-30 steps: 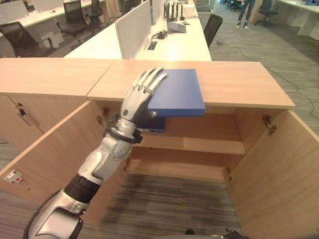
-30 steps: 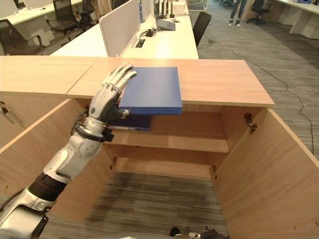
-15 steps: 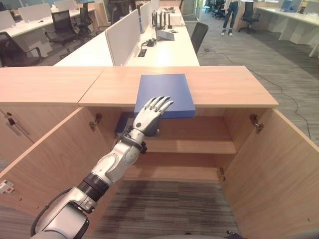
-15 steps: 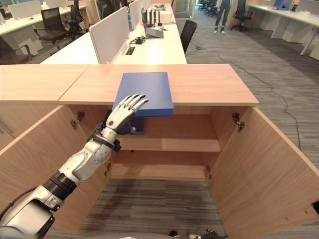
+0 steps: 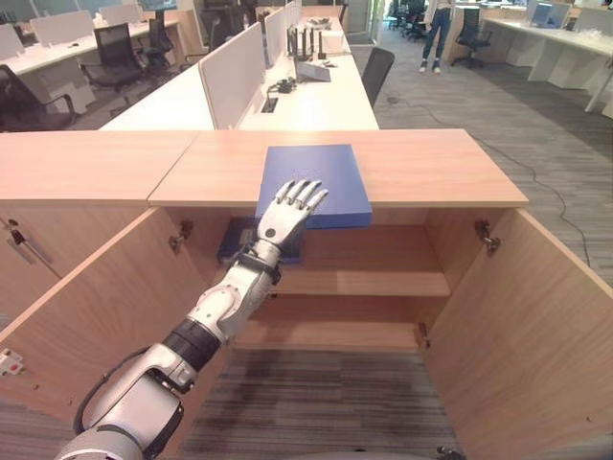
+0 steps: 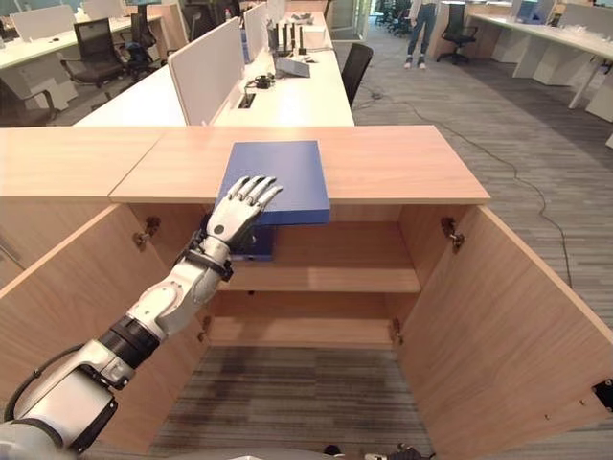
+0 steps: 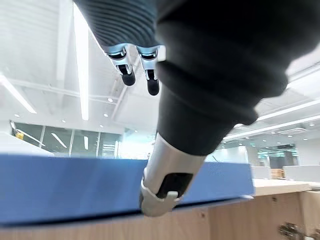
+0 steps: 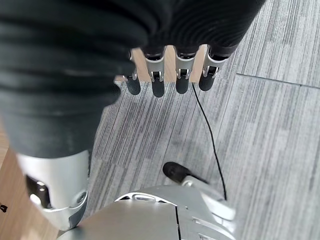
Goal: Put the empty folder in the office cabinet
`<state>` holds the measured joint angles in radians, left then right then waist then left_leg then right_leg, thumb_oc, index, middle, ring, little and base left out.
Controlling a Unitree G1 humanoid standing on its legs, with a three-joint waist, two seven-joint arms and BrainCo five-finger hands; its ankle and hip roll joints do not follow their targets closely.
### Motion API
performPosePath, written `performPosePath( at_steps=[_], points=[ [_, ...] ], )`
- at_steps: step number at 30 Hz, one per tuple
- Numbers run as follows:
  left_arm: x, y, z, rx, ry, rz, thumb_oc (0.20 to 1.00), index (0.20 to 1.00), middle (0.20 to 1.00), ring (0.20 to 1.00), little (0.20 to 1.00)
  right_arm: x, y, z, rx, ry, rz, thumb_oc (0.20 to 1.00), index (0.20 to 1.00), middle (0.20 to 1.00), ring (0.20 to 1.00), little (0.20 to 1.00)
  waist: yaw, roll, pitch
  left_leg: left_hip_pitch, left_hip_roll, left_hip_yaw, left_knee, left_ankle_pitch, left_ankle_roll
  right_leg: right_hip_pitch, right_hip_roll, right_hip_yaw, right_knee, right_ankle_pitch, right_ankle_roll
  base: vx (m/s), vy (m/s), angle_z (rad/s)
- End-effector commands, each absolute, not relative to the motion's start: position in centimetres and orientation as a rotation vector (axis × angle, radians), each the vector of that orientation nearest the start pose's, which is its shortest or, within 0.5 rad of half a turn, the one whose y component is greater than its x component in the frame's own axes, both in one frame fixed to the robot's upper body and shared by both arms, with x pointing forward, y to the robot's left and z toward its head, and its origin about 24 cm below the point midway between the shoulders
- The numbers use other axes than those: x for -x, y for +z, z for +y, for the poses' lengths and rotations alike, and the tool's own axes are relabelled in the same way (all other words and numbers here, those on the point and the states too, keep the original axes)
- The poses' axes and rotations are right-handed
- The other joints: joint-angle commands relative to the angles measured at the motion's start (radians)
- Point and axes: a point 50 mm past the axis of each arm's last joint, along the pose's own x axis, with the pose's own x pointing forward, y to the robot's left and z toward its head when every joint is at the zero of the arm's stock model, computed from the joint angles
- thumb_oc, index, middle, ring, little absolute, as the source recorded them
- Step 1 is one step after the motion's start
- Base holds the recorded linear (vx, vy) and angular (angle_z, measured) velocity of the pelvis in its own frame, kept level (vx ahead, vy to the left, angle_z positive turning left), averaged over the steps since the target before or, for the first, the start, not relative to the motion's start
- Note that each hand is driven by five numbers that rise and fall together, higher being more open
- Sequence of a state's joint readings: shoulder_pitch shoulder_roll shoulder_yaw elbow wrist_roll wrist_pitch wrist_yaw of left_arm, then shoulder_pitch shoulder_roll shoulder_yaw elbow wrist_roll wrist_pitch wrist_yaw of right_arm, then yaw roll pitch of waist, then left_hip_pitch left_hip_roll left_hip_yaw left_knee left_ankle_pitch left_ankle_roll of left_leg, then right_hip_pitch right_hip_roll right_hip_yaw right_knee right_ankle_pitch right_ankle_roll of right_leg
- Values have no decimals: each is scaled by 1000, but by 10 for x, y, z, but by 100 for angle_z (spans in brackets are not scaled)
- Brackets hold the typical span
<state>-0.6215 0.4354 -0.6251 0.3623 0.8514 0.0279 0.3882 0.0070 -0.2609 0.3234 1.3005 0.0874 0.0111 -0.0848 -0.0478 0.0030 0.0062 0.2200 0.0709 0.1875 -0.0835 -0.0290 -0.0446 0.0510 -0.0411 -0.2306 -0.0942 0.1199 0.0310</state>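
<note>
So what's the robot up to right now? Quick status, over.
Left robot hand open, fingers over blue folder's near edge. Folder on cabinet top, overhanging, not inside. Right robot hand open, idle. Another blue item on upper shelf.

The open cabinet (image 5: pixel 335 278) is seen from above by both eye views, sharing its wooden top and the offices beyond. The blue folder (image 7: pixel 75 187) is viewed edge-on, very close, from the left wrist. The carpeted floor (image 8: pixel 280 125) is faced by the right wrist view.

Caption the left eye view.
Open left hand at the near edge of a blue folder lying atop the open cabinet.
</note>
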Motion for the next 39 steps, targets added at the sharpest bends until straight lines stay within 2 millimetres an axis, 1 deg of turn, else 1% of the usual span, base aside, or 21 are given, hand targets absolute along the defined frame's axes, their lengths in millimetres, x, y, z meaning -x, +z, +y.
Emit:
performPosePath(
  at_steps=[1, 5, 12, 18, 22, 25, 30, 33, 39],
  points=[
    [-362, 170, 90, -1526, 25, -805, 1000, 1000, 1000, 1000, 1000, -61, -167, -241, 488, 15, 1370, 1000, 1000, 1000, 1000, 1000, -21, -45, 7, -18, -25, -25, -4, -45, -5, 93, -62, -6, 7, -78, 108, 0, 0, 0],
    [-366, 167, 87, -1540, 19, -784, 1000, 1000, 1000, 1000, 1000, -61, -167, -240, 493, 21, 1371, 1000, 1000, 1000, 1000, 1000, -26, -43, 6, -16, -25, -22, -4, -45, -4, 94, -62, -4, 7, -78, 109, 0, 0, 0],
    [-366, 162, 85, -1479, 11, -740, 1000, 1000, 1000, 1000, 1000, -60, -167, -241, 484, -1, 1379, 1000, 1000, 1000, 1000, 1000, -27, -43, 6, -15, -26, -21, -4, -46, -2, 95, -63, -2, 7, -77, 108, 0, 0, 0],
    [-365, 155, 88, -1443, 3, -702, 1000, 1000, 1000, 1000, 1000, -60, -167, -240, 479, -2, 1379, 1000, 1000, 1000, 1000, 1000, -28, -42, 6, -12, -26, -19, -4, -45, -3, 97, -64, -2, 7, -78, 108, 0, 0, 0],
    [-367, 149, 93, -1436, 1, -653, 1000, 1000, 1000, 1000, 1000, -58, -167, -242, 480, -9, 1387, 1000, 1000, 1000, 1000, 1000, -31, -41, 4, -10, -27, -18, -4, -46, -3, 96, -63, -1, 7, -79, 107, 0, 0, 0],
    [-371, 146, 98, -1470, 16, -629, 1000, 1000, 1000, 1000, 1000, -55, -168, -243, 483, -8, 1399, 1000, 1000, 1000, 1000, 1000, -33, -39, 3, -8, -27, -15, -4, -47, -4, 97, -63, 0, 7, -80, 108, 0, 0, 0],
    [-380, 151, 106, -1548, 74, -611, 1000, 1000, 1000, 1000, 1000, -55, -167, -244, 493, -6, 1403, 1000, 1000, 1000, 1000, 1000, -40, -35, 1, -5, -28, -10, -4, -48, -5, 98, -62, 3, 7, -79, 109, 0, 0, 0],
    [-389, 158, 119, -1596, 142, -567, 1000, 1000, 1000, 1000, 1000, -53, -167, -245, 505, -1, 1407, 1000, 1000, 1000, 1000, 1000, -46, -31, -2, -3, -28, -6, -4, -48, -6, 99, -61, 2, 7, -80, 111, 0, 0, 0],
    [-395, 157, 125, -1640, 166, -526, 1000, 1000, 1000, 1000, 1000, -54, -167, -246, 513, 5, 1406, 1000, 1000, 1000, 1000, 1000, -52, -28, -5, -2, -27, -2, -4, -48, -7, 100, -60, 3, 7, -81, 112, 0, 0, 0]
  ],
)
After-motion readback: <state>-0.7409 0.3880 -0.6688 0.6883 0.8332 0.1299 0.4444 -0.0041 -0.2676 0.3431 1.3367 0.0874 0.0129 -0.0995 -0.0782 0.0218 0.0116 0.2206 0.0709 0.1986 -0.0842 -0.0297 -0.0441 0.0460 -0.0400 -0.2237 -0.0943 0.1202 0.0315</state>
